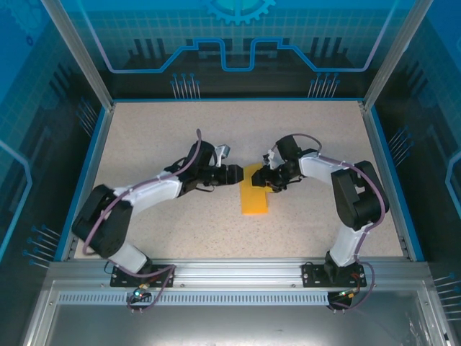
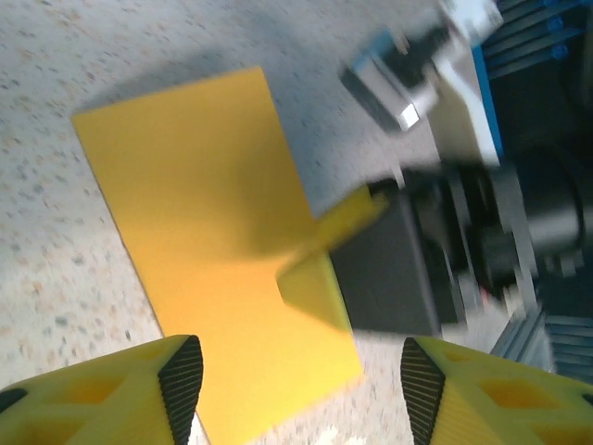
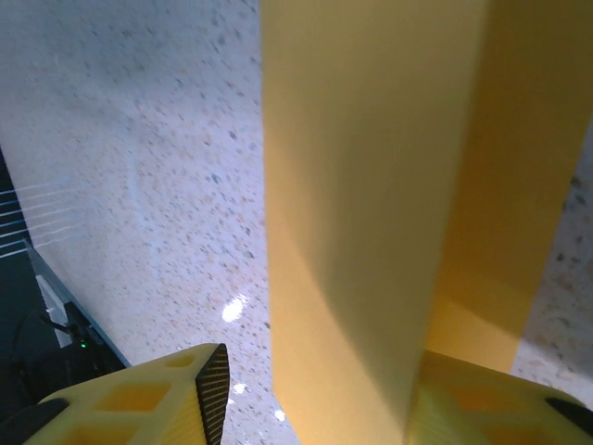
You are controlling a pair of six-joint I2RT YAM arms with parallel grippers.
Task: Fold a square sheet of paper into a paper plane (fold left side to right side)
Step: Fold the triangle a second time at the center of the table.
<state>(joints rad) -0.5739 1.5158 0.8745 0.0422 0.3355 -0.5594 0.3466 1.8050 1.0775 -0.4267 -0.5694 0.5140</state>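
Observation:
The square sheet of paper (image 1: pixel 253 200) is orange-yellow and lies mid-table as a narrow folded rectangle; a paper plane is out of view. My left gripper (image 1: pixel 234 175) hovers at the sheet's far left edge. In the left wrist view it (image 2: pixel 301 389) is open above the sheet's (image 2: pixel 213 222) near corner, with nothing gripped. My right gripper (image 1: pixel 268 180) is at the far right edge. In the right wrist view a raised flap of the sheet (image 3: pixel 371 185) stands between its fingers (image 3: pixel 320 380), against the right one, with a gap to the left fingertip (image 3: pixel 211 385).
The speckled tabletop (image 1: pixel 180 137) is bounded by a blue rim (image 1: pixel 94 166) and aluminium posts (image 1: pixel 75 50). In the left wrist view the right arm's yellow finger (image 2: pixel 338 232) and dark wrist body (image 2: pixel 389 269) sit close on the sheet's edge.

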